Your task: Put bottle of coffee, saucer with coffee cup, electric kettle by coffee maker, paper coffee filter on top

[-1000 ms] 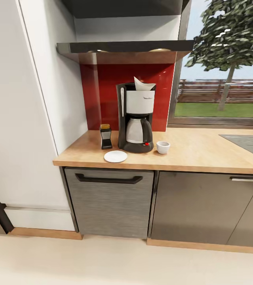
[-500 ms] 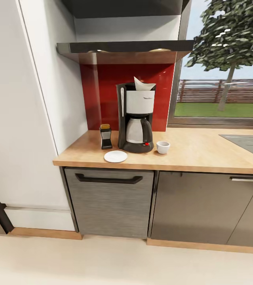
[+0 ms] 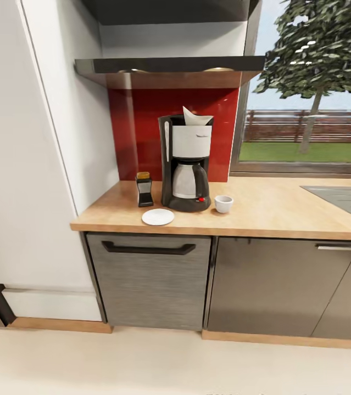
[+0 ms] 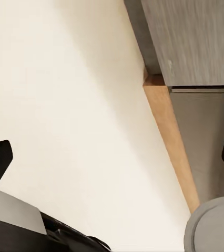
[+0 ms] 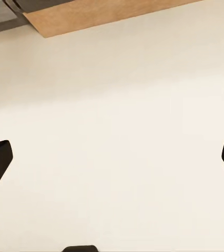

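The coffee maker [image 3: 185, 164] stands on the kitchen countertop [image 3: 274, 211] against the red backsplash, with the paper coffee filter [image 3: 195, 117] poking out of its top. To its left sits the bottle of coffee [image 3: 144, 190]. The saucer [image 3: 157, 216] lies bare in front of the machine, and the coffee cup [image 3: 223, 204] stands on the counter to the machine's right, apart from the saucer. The kitchen shelf [image 3: 170, 66] hangs above. My left gripper [image 4: 112, 157] and right gripper [image 5: 112, 157] are both open over the pale floor, holding nothing. The electric kettle is out of view.
A steel sink [image 3: 343, 198] is inset at the counter's right end, below a window. Dark grey cabinet fronts [image 3: 150, 285] run under the slab, also in the left wrist view as cabinet fronts [image 4: 196, 47]. A white tall panel [image 3: 27, 164] bounds the left. Cream floor [image 3: 142, 362] lies before the cabinets.
The whole head view has shifted slightly, so the camera moved; things on the counter sit a little left. Nothing on the counter has moved.
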`<state>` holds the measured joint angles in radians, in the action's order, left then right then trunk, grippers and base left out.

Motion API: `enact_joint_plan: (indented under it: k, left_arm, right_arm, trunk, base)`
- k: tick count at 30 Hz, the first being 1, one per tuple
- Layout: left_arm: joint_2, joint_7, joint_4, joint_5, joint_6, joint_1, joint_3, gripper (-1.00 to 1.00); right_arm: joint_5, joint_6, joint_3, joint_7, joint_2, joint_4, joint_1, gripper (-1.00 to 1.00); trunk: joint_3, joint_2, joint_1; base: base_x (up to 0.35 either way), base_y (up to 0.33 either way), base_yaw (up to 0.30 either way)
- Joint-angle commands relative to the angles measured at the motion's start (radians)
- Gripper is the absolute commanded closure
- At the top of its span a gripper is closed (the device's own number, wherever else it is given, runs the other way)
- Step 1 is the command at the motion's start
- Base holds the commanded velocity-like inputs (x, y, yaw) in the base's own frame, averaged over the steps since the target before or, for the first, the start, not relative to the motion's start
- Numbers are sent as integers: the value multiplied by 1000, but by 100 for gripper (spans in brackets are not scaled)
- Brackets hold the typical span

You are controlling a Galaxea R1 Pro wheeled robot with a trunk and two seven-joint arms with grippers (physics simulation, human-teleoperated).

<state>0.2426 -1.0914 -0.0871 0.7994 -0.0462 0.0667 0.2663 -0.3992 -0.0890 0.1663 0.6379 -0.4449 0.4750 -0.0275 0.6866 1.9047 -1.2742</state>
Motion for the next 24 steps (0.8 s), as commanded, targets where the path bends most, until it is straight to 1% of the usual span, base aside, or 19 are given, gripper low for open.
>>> enact_joint_plan:
  k: [1, 11, 13, 19, 24]
  left_arm:
    - [0, -2, -2, -5, -5, 1, 7, -100]
    - [0, -2, -2, -4, -5, 1, 5, -100]
    - [0, -2, -3, -5, -5, 1, 5, -100]
    - [0, -2, -3, -5, -5, 1, 4, -100]
    - [0, -2, -3, -5, -4, 1, 4, -100]
  right_arm:
    - [-6, 1, 1, 5, 0, 0, 0, -100]
    - [-6, 2, 1, 4, 0, 0, 0, -100]
    - [-6, 2, 1, 2, 0, 0, 0, -100]
    - [-6, 0, 1, 0, 1, -1, 0, -100]
    - [-6, 0, 1, 2, 1, -1, 0, -100]
  trunk:
    - [1, 0, 0]
    - [1, 0, 0]
    - [1, 0, 0]
    - [1, 0, 0]
    - [1, 0, 0]
  base:
    - [0, 0, -220]
    - [0, -1, -261]
    - [0, -111, -151]
    - [0, -244, -74]
    - [0, -291, -224]
